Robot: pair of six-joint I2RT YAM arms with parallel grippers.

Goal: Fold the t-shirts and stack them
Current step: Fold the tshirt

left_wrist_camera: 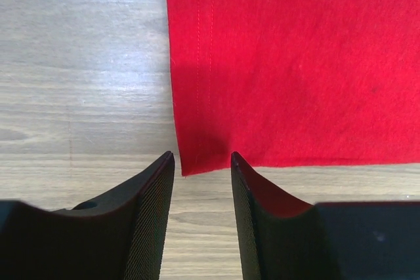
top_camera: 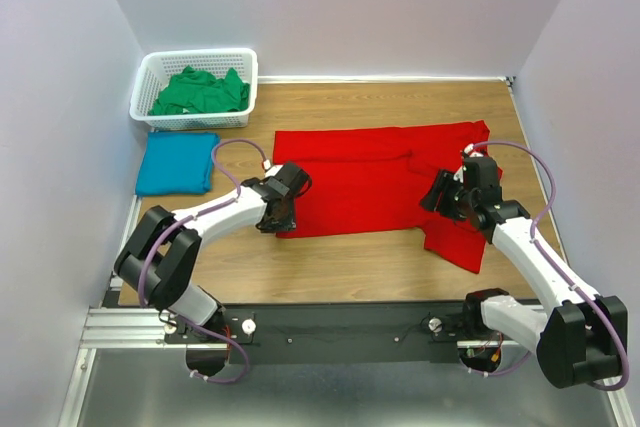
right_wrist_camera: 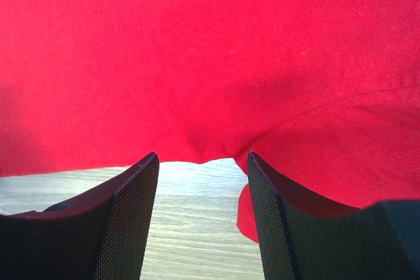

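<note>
The left gripper (left_wrist_camera: pixel 202 160) stood with its jaws partly apart, the near hem corner of the red t-shirt (top_camera: pixel 365 182) lying in the gap between them, unpinched. The right gripper (right_wrist_camera: pixel 203 160) held its jaws apart as well, poised at the shirt's near edge where sleeve meets body, clamping nothing. The red t-shirt lay spread across the middle of the wooden table (top_camera: pixel 330 267), with the folded teal t-shirt (top_camera: pixel 177 163) at far left just before the white basket (top_camera: pixel 200 53) holding the crumpled green t-shirt (top_camera: pixel 200 93).
</note>
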